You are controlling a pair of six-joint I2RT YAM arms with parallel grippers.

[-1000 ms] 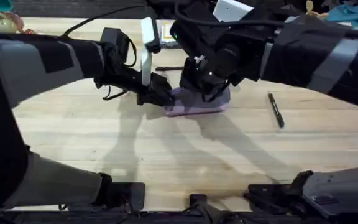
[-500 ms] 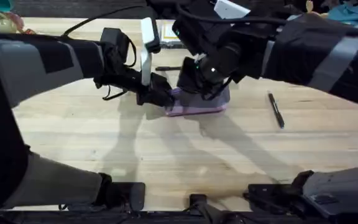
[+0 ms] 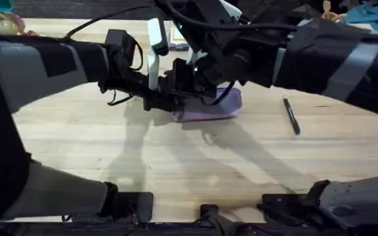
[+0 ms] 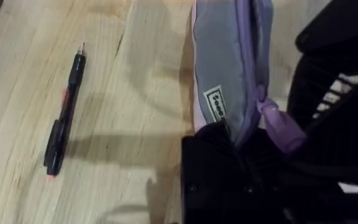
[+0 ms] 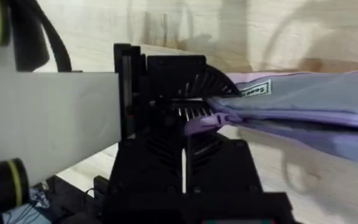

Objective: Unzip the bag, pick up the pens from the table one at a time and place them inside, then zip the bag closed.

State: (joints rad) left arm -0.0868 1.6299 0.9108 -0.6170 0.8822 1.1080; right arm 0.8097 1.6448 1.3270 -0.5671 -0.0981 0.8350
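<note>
Both tools meet at one end of the bag (image 3: 216, 105): my left tool (image 4: 229, 140) clamps its fabric, my right tool (image 5: 199, 119) pinches the purple zipper pull (image 5: 201, 123).

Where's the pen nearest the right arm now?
In the overhead view, that pen lies on the table, right of the bag, clear of both arms.

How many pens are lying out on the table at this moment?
2 visible. One pen lies on the table to the right of the bag. Another pen lies beside the bag's other side. The arms could be hiding more.
</note>
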